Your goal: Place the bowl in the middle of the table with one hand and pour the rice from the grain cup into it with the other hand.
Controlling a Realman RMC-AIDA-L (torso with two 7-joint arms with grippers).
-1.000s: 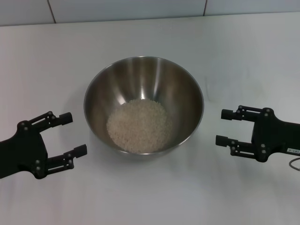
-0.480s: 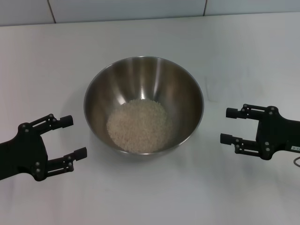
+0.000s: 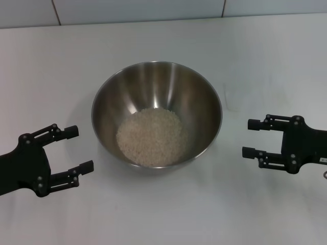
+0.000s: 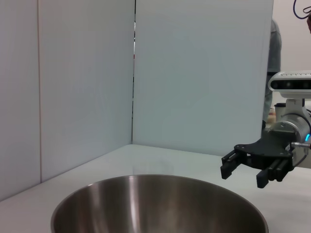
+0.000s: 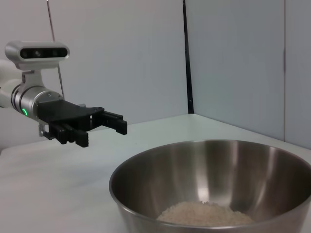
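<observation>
The bowl point(image 3: 156, 81), a wide shiny steel one, stands on the white table point(image 3: 163, 214) about in the middle. A pale mound of rice point(image 3: 149, 137) lies in its bottom. My left gripper point(image 3: 82, 148) hovers open and empty just left of the bowl. On the bowl's right my right gripper point(image 3: 249, 138) is likewise open and empty. A faint clear outline just right of the bowl may be the grain cup point(image 3: 232, 99); it is barely visible. The wrist views show the bowl point(image 5: 209, 160) with rice point(image 5: 204, 213), the left gripper point(image 5: 102, 133) and the right gripper point(image 4: 248, 170).
White wall panels point(image 3: 138, 9) run along the table's far edge. A dark cable end point(image 3: 324, 175) shows at the right edge by the right arm.
The right gripper has drawn back a little to the right, away from the bowl. The left gripper has not moved. Bowl and rice are unmoved.
</observation>
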